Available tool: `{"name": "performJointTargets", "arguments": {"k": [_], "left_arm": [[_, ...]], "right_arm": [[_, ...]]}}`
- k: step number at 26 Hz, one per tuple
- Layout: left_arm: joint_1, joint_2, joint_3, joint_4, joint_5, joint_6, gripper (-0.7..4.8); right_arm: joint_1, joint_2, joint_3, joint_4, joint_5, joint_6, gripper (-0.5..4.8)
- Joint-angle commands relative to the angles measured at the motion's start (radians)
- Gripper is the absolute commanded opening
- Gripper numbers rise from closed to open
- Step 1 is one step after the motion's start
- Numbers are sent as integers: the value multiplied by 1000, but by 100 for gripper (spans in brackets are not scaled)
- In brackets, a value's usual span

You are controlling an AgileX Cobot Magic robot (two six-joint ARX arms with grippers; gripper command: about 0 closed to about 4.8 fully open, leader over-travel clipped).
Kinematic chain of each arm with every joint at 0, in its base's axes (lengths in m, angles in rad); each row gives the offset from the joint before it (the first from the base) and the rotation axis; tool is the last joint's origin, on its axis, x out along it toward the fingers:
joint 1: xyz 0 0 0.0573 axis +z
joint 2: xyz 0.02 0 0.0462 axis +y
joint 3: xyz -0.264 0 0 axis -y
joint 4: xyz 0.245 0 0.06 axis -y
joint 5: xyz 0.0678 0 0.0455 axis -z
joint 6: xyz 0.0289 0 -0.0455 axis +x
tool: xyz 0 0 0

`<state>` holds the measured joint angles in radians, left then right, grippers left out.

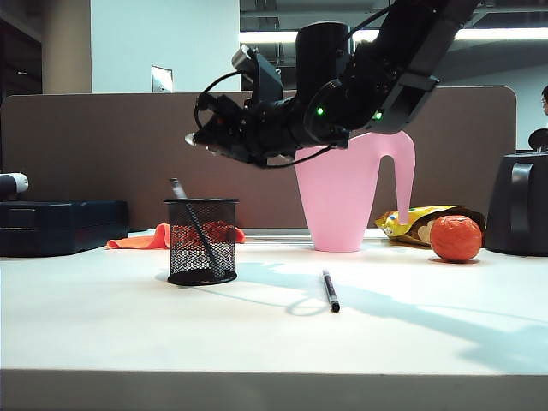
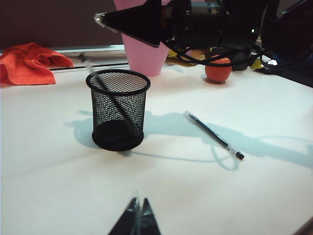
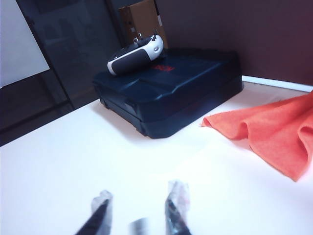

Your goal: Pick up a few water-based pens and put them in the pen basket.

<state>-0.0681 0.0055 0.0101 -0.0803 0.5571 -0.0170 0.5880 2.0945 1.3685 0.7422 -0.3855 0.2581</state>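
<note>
The pen basket [image 1: 202, 202], a black mesh cup [image 2: 105, 122], stands left of the table's middle. One water-based pen [image 1: 198, 231] leans inside it, its pale end poking above the rim [image 2: 84, 59]. A second pen [image 1: 330, 290] lies flat on the table to the basket's right [image 2: 213, 134]. My right gripper [image 1: 193, 139] hovers above the basket [image 2: 100, 18]; its fingers [image 3: 176, 203] stand apart and open, a blurred grey stub between them touching neither. My left gripper [image 2: 138, 204] is shut and empty, low over the near table, short of the basket.
A tall pink watering can [image 1: 342, 197] stands behind the pens. An orange ball [image 1: 455, 238] and a yellow snack bag [image 1: 409, 224] lie at the right, before a black container [image 1: 518, 205]. An orange cloth [image 1: 141, 240] and a dark case [image 3: 166, 93] are at the back left.
</note>
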Motion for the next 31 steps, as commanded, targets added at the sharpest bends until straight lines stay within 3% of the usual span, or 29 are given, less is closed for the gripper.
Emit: {"name": "performJointTargets", "arguments": {"k": [1,2,3,11,14,20,21,26,31], "left_arm": [[1,1,1,7,0,2,-4],[1,1,2,7,0,2,-4],[1,1,2,7,0,2,-4],[1,1,2,7,0,2,-4],[1,1,2,7,0,2,-4],[0,1,2,7,0,2,-4],[0,1,2,7,-3,2,-4],[0,1,2,7,-3,2,-4],[1,1,2,7,-3,2,-4]], "right_arm": [[1,-39,9,7,-20,12,134],[-2,-67,9,-30,-45,11,32],[-3,-109,9,-108,-34,11,-6],[-16,-308,9,-613,94,11,-6],[-27,-384,9,-945,208,12,-6],[-25,-379,8,-1173,305,12,-4],[-25,-379,8,-1192,305,12,4],[-26,-364,8,-1232,358,12,175],[-26,-317,8,-1245,405,14,185]]}}
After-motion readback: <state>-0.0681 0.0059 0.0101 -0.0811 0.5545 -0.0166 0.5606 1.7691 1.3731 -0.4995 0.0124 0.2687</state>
